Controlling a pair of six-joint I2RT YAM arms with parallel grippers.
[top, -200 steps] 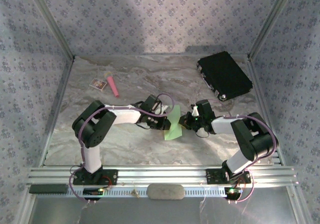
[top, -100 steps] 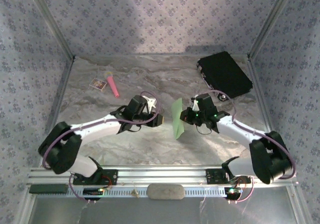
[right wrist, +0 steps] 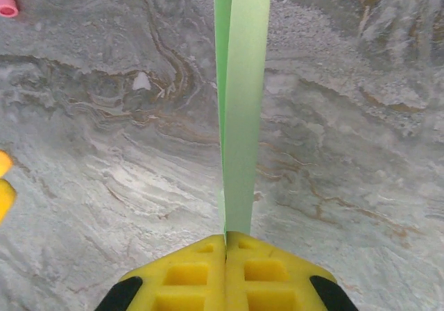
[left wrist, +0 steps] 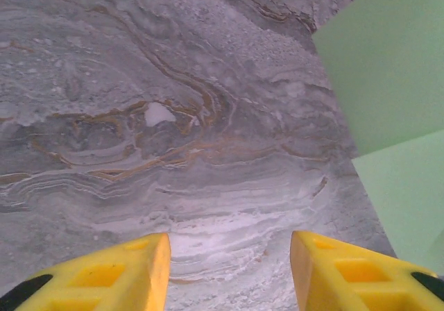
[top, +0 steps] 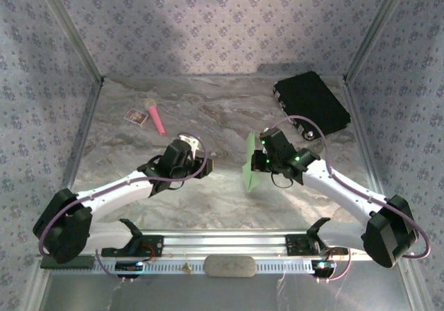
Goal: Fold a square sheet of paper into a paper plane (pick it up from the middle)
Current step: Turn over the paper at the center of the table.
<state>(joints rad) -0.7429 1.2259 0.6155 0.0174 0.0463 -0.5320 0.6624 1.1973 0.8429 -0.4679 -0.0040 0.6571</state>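
Now, over the marble table (top: 208, 116), our left gripper (left wrist: 229, 255) hangs parted and empty. Our right gripper (right wrist: 226, 238) pinches the creased square sheet of paper (right wrist: 239, 103) upright, mid-fold. Next, we judge, the right must release it.

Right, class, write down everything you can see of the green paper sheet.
The green paper sheet is thin, plain, lime-green and matte. It is folded, with two layers lying close together and a crease between two panels. It stands on edge over the marble table, pinched at one edge by the shut right gripper. The open left gripper is beside it, apart. Whether its far end touches the table cannot be told.
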